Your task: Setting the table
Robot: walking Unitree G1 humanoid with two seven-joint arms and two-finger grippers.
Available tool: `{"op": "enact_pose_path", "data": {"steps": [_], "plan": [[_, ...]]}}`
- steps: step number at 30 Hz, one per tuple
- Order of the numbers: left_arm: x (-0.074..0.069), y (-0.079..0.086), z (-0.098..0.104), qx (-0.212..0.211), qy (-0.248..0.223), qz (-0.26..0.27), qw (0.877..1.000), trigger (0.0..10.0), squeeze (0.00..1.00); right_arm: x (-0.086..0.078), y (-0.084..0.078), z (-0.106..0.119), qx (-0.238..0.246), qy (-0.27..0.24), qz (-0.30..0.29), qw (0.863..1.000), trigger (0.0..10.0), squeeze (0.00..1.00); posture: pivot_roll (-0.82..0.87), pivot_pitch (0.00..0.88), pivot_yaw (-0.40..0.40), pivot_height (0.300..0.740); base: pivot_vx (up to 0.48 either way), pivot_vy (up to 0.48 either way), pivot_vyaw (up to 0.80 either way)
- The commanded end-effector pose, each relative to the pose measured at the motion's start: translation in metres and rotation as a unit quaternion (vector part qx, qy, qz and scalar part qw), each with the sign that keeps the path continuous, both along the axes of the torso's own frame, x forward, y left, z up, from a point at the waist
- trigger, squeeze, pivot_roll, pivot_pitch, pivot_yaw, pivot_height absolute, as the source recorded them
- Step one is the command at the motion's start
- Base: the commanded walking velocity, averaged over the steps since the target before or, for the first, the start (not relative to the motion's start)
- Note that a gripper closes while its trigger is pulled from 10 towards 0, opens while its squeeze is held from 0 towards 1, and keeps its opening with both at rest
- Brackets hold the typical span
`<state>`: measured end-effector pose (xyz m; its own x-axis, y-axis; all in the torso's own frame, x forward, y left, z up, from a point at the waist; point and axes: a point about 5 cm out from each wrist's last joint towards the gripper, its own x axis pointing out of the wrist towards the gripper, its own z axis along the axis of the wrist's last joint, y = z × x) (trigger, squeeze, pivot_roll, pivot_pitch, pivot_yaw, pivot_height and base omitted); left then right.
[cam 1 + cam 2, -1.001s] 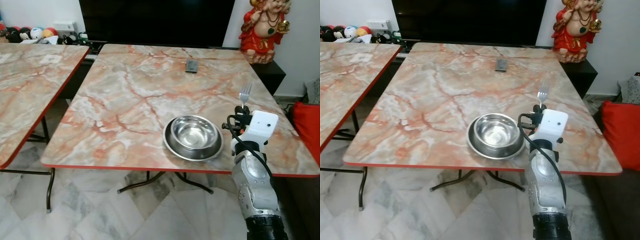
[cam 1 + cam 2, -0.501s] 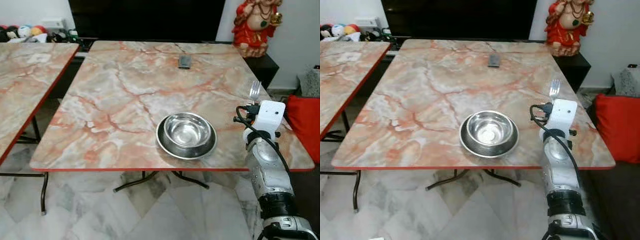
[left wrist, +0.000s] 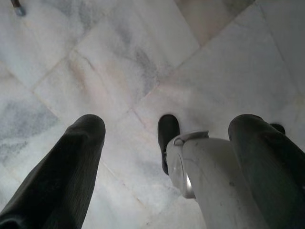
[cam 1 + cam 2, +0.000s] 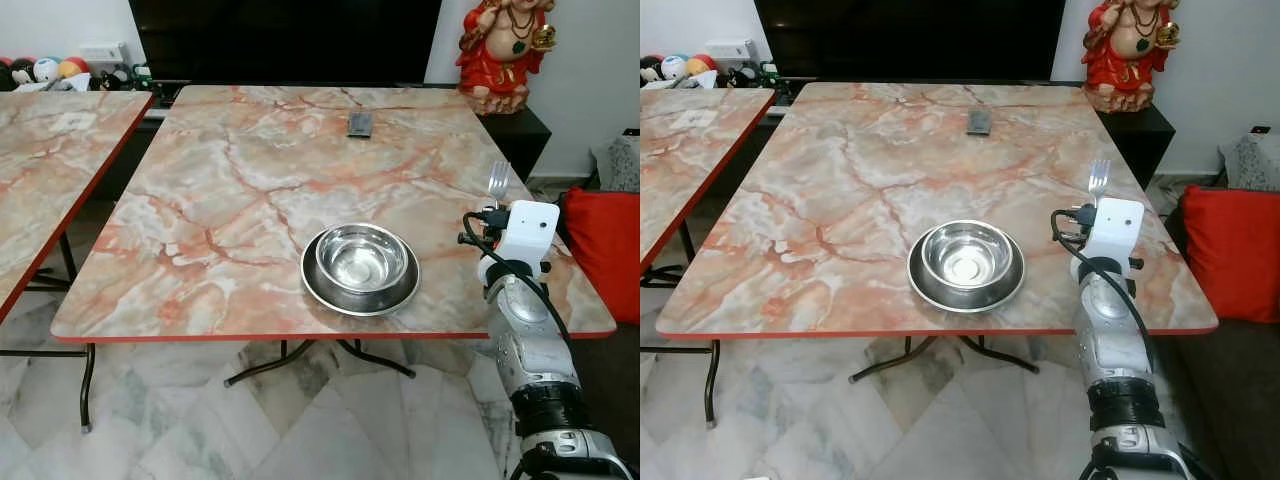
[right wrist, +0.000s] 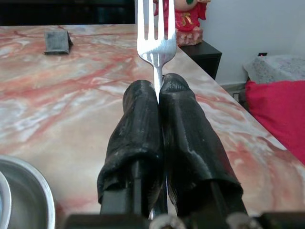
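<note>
Your right gripper (image 5: 159, 90), jaws pinching the fork (image 5: 156, 33) level, hovers just right of the bowl (image 4: 361, 262). Left gripper (image 3: 167, 138) hangs idle, jaws spread.

A red and gold figurine (image 4: 502, 48) stands on a low black cabinet (image 4: 520, 128) against the white wall (image 4: 600, 70). A large dark screen (image 4: 290, 40) runs along the back. A small dark wedge-shaped object (image 4: 359, 124), too small to identify, lies near the far edge of the marble-patterned top. A second table (image 4: 50, 170) with the same red edge stands to the left, with colourful toys (image 4: 40, 72) behind it. A red cushion (image 4: 603, 245) sits at the right. The floor (image 4: 300, 430) is pale marble tile.
</note>
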<state>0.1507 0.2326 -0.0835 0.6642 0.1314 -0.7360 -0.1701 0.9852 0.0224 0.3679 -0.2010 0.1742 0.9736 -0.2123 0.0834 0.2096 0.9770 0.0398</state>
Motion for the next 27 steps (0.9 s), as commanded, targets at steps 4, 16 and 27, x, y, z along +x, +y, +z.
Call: {"op": "enact_pose_path", "data": {"steps": [4, 16, 27], "plan": [[-0.006, 0.002, -0.002, -0.001, 0.011, 0.004, 1.0, 10.0, 0.0, 0.0, 0.004, 0.002, 0.006, -0.008, 0.006, 1.0, 10.0, 0.0, 0.02, 0.132, -0.009, 0.74, 0.337, 0.0, 0.0], [-0.005, 0.001, -0.002, -0.002, 0.006, 0.003, 1.0, 10.0, 0.0, -0.001, 0.0, 0.0, 0.013, -0.007, -0.009, 1.0, 10.0, 0.0, 0.02, 0.133, -0.012, 0.74, 0.158, 0.0, 0.0], [-0.004, 0.001, -0.001, -0.003, 0.004, 0.002, 1.0, 10.0, 0.0, -0.01, -0.006, 0.002, 0.016, -0.003, -0.034, 0.999, 10.0, 0.0, 0.02, 0.14, -0.01, 0.74, 0.0, 0.0, 0.0]]}}
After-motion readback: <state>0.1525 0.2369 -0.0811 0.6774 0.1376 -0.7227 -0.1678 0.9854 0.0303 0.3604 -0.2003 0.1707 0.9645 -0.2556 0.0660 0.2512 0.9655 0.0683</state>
